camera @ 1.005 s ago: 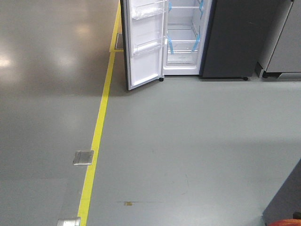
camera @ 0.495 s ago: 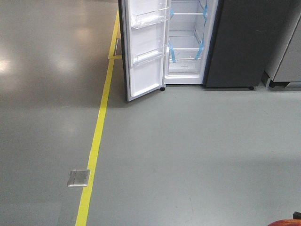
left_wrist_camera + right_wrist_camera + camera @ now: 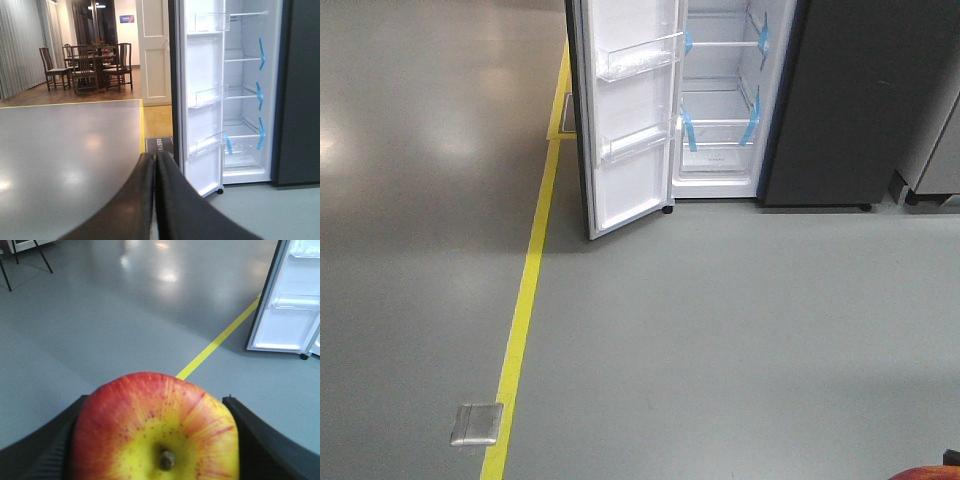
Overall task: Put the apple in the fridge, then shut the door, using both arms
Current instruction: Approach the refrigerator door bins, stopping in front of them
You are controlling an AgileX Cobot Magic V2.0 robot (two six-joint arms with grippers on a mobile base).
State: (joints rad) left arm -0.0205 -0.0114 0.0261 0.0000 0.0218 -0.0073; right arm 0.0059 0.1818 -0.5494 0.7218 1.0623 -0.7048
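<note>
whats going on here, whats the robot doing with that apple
The right gripper is shut on a red-and-yellow apple, while the left gripper is closed with nothing in it. Ahead across the floor stands the fridge with its door swung wide open. The apple is not yet inside.

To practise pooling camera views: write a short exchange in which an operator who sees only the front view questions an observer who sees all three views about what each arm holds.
Operator: In my front view the door stands open. Is anything held?
Observer: Yes. The right wrist view shows the right gripper shut on the apple, stem dimple facing the camera.
Operator: And the other arm?
Observer: The left wrist view shows the left gripper shut, fingers pressed together with nothing between them.
</note>
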